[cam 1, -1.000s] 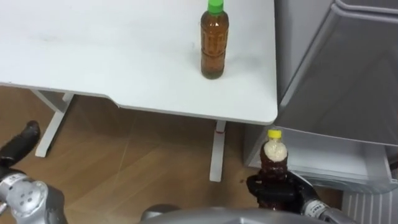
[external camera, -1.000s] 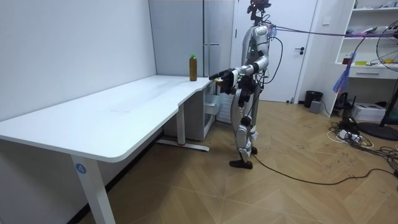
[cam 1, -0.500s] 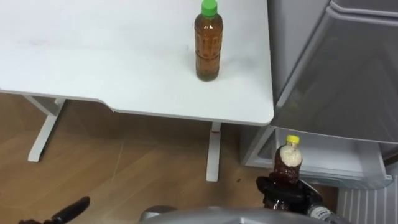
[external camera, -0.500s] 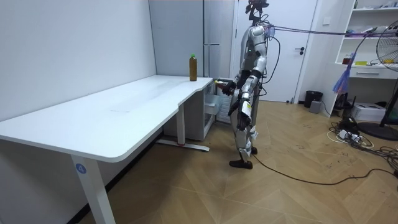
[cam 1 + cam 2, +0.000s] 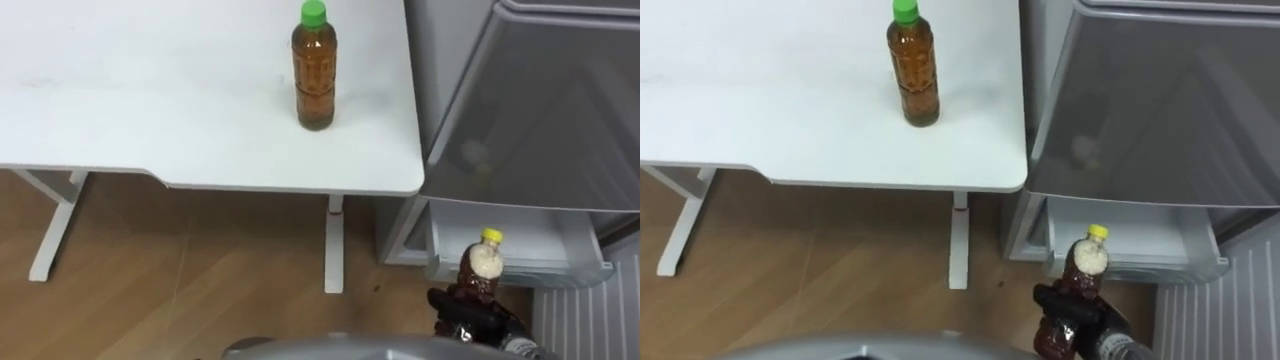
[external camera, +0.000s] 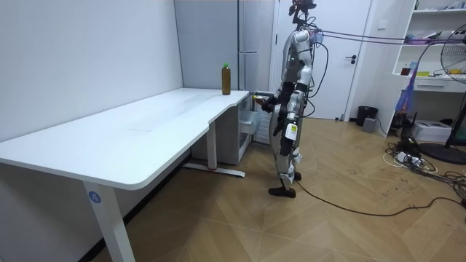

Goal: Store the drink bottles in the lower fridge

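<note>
low on the right, the right hand (image 5: 466,312) is clenched round an upright yellow-capped bottle (image 5: 483,268), just before the open lower fridge compartment (image 5: 545,240). far up-left of it, a green-capped bottle (image 5: 314,72) stands on the white table (image 5: 150,100). the left hand (image 6: 280,125) hangs low.

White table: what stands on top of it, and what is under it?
On top, one green-capped bottle stands upright near the edge beside the fridge. Underneath, white legs and floor show; the tabletop covers the rest.
</note>
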You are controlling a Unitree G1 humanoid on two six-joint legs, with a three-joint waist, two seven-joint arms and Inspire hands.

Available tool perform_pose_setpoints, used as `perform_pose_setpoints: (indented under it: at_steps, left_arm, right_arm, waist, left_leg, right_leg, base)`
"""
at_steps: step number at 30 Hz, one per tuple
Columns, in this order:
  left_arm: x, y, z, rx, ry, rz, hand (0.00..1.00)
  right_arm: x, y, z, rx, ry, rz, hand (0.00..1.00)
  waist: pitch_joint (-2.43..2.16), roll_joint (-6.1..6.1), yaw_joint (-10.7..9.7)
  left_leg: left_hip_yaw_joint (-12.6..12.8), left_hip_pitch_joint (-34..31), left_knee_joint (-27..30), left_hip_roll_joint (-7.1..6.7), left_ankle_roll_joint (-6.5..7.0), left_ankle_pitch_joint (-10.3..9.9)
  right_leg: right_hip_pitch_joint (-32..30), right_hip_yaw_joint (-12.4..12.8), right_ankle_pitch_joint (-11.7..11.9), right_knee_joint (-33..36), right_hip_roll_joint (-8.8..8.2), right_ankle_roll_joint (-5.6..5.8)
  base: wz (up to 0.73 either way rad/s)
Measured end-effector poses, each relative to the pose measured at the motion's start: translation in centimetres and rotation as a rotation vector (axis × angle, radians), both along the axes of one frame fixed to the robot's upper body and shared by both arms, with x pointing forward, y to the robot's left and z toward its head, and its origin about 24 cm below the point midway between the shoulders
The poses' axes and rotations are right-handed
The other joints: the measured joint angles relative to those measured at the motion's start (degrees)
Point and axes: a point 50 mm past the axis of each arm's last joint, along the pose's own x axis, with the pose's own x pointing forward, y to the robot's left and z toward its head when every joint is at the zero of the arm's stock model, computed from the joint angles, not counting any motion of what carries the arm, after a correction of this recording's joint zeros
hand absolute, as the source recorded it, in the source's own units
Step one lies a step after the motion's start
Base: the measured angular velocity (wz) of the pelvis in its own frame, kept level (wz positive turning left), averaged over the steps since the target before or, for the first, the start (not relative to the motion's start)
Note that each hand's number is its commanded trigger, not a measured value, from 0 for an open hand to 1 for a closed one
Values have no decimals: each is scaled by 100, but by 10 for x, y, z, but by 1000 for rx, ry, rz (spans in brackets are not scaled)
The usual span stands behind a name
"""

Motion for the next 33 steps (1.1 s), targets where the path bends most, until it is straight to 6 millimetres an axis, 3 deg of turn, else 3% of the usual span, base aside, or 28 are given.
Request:
perform_pose_setpoints:
  at_steps: [7,11,22,26,33]
  left_arm:
    - [4,-13,-5,-121,11,-156,0]
    - [8,-16,-7,-151,9,-201,0]
    - [10,-18,-6,-164,-4,-225,0]
    - [10,-17,-6,-160,6,-252,0]
    - [4,-16,-6,-169,39,-267,0]
  right_arm:
    - [-7,-4,-3,-94,96,-71,100]
    - [-3,-5,-3,-103,95,-146,100]
    - [37,-5,9,177,-91,-770,100]
    - [42,-4,11,240,-122,-861,100]
    - [42,-4,11,290,-135,-933,100]
  waist:
    - [6,78,-270]
    - [7,81,-295]
    - [16,82,-528]
    - [17,85,-553]
    - [19,82,-543]
  left_leg:
    - [93,-37,36,29,0,-3]
    - [119,-27,38,36,-1,-3]
    - [140,-191,84,-2,5,-1]
    - [303,-195,84,7,6,0]
    - [303,-174,74,7,7,-1]
  right_leg:
    - [-82,97,1,35,15,-2]
    - [-90,132,1,45,20,-1]
    - [-185,54,-23,-1,-7,26]
    - [-164,-33,-28,7,-19,35]
    - [-169,-28,-28,20,-22,35]
  base:
    - [-7]
    - [-3]
    - [4]
    - [15]
    - [0]
